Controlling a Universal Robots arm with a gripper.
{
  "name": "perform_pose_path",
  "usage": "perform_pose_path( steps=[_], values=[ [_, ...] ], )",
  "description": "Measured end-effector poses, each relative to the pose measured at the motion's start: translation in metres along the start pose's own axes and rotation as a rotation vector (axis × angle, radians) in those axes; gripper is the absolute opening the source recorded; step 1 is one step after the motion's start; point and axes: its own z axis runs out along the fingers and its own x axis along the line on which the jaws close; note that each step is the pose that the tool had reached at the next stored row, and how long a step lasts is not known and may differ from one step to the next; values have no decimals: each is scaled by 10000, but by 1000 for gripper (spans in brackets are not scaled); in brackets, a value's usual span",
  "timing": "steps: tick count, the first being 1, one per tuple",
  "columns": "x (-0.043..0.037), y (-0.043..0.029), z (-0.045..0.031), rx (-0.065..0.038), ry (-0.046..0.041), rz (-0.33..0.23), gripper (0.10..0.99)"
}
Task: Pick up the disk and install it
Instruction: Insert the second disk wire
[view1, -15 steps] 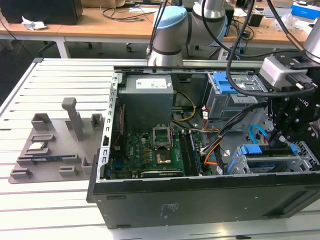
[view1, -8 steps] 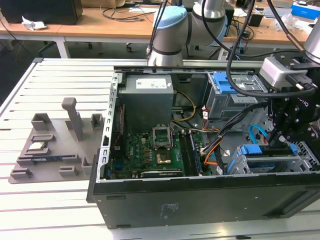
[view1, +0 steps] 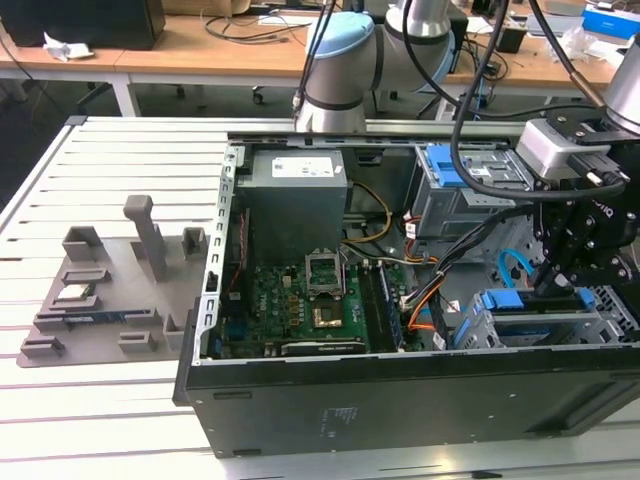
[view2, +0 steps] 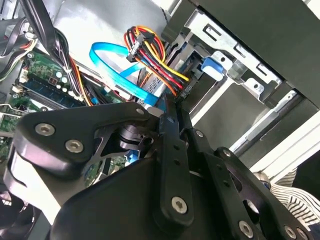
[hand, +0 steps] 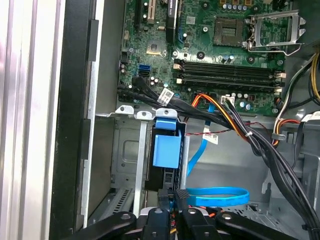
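Inspector: Where is the black pincer (view1: 556, 287)?

Operator: I see it down inside the open black computer case (view1: 400, 400), over the grey metal drive cage (view1: 545, 325).

Inspector: Its state? The drive?

Operator: Fingers drawn together. The blue-bracketed black disk (hand: 166, 150) sits seated in that cage, directly below the fingertips. Whether they touch it, I cannot tell.

Matt black metal on the computer case (view1: 400, 395). Bright blue, smooth plastic on the disk (hand: 166, 150) bracket. Dull silver sheet metal on the drive cage (hand: 127, 155). Glossy blue ribbon cable (hand: 215, 196). Matt black claw (hand: 172, 197) links. Ribbed pale tabletop (view1: 110, 160).
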Motion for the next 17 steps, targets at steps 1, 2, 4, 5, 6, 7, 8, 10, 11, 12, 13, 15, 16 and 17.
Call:
perform_pose_path(
  steps=[1, 2, 4, 5, 6, 7, 8, 10, 11, 12, 13, 15, 16, 17],
  values=[
    [0, 0, 5, 0, 0, 0, 165],
    [0, 0, 9, 0, 2, 0, 165],
    [-1, 0, 13, 0, 2, 0, 165],
    [0, 0, 14, 0, 1, -1, 165],
    [-1, 0, 14, 1, 1, -1, 176],
    [-1, 0, 14, 0, 2, -1, 176],
    [-1, 0, 14, 0, 4, -1, 239],
    [-1, -1, -49, 0, 7, -1, 239],
    [-5, -2, -108, 0, 5, 0, 239],
    [-8, -2, -150, 0, 6, 0, 239],
    [-14, -3, -217, 0, 7, 0, 239],
    [-32, -6, -351, 0, 8, 0, 227],
    [-36, -7, -400, -1, 8, 0, 161],
    [-38, -7, -426, -1, 7, 0, 161]
  ],
)
